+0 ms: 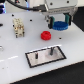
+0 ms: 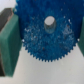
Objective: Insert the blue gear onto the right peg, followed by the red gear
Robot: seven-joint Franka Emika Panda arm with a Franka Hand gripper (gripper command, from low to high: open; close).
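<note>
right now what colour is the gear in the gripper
Blue gear, clearest in the wrist view.

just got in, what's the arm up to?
The gripper holds the blue gear in the air, beyond the plate with two pegs. The gear is not on a peg yet. The red gear lies on the white table, untouched, between the gripper and the plate.

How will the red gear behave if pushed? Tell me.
The red gear lies flat on the table, so it would likely slide rather than roll or tip. It looks like solid plastic, so it is probably stiff and fairly light.
</note>
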